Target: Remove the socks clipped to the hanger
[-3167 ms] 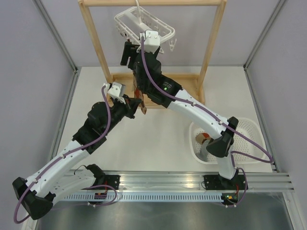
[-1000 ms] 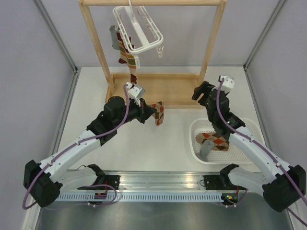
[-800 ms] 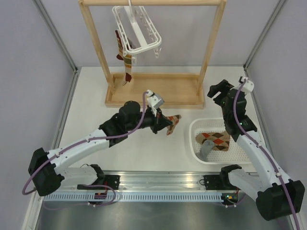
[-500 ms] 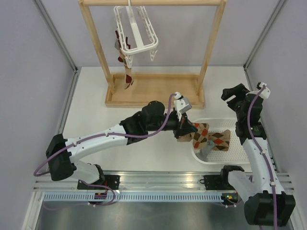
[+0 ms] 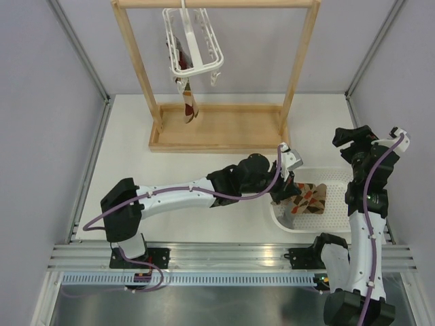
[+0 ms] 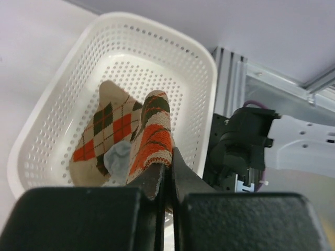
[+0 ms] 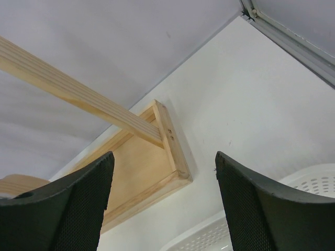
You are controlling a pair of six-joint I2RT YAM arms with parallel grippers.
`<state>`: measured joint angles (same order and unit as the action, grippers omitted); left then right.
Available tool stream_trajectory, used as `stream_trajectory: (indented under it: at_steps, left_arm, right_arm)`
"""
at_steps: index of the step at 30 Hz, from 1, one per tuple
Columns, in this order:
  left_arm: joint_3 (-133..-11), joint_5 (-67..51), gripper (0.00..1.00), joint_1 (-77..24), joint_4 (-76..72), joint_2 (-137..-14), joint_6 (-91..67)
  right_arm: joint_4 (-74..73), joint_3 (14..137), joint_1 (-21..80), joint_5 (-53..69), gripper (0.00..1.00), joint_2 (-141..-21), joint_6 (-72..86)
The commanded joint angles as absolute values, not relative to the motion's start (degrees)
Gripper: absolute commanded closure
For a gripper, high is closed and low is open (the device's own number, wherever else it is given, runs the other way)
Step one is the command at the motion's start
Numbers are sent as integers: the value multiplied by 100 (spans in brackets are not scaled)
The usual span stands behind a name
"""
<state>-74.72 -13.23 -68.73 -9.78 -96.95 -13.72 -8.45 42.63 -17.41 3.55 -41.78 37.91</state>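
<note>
Up and well left of the basket (image 5: 306, 230) — the hanger (image 5: 192, 51), hooked under the top bar of the rack (image 5: 132, 61). Socks (image 5: 189, 109) clipped at its left side, the lowest one dangling toward the rack's base.

Nearer, stretched well above the desk (image 5: 136, 170) to the basket's left rim: the left hand (image 5: 283, 189), pressed together on an argyle sock (image 6: 154, 137). Pinched at one end, the rest hanging down inside the basket. Cannot tell whether its free end touches what lies below.

On the basket floor under it, a second argyle (image 6: 107, 125) spread flat, with a grey sock (image 6: 118, 157) bunched against its near edge. Both toward the basket's left half in the top view, partly hidden there by the left hand.

Above the basket's far right corner — the right hand (image 5: 355, 138), raised well off the desk. Spread wide, nothing between its fingers (image 7: 272, 219). Faces the rack's right foot, seen from the wrist view beyond the basket's rim.
</note>
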Motion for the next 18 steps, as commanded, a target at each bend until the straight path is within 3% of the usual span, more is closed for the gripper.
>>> stream_trajectory:
  at_steps: [1, 2, 4, 5, 6, 7, 18]
  left_arm:
    - [-7638, -581, 98, -6996, -941, -9791, -1345]
    - [-7655, -519, 96, -6996, -923, -9808, -1327]
    - [-7673, -492, 75, -6996, -879, -9809, -1292]
    - [-7682, -483, 58, -7005, -870, -9809, -1292]
    - [-7690, -483, 17, -7014, -861, -9817, -1292]
    - [-7734, -483, 0, -7005, -818, -9826, -1301]
    - [-7708, -10, 0, -7137, -668, -9660, -1099]
  right_arm:
    - [-905, 4245, -1872, 711, 18, -4210, 3762]
    - [-905, 4236, -1889, 729, 18, -4201, 3762]
    - [-914, 4228, -1933, 782, 18, -4201, 3744]
    - [-905, 4228, -1951, 791, 18, -4201, 3753]
    - [-905, 4228, -1960, 800, 18, -4192, 3736]
    - [-905, 4228, -1977, 817, 18, -4192, 3735]
    - [-949, 4184, -2048, 1045, 18, -4148, 3621]
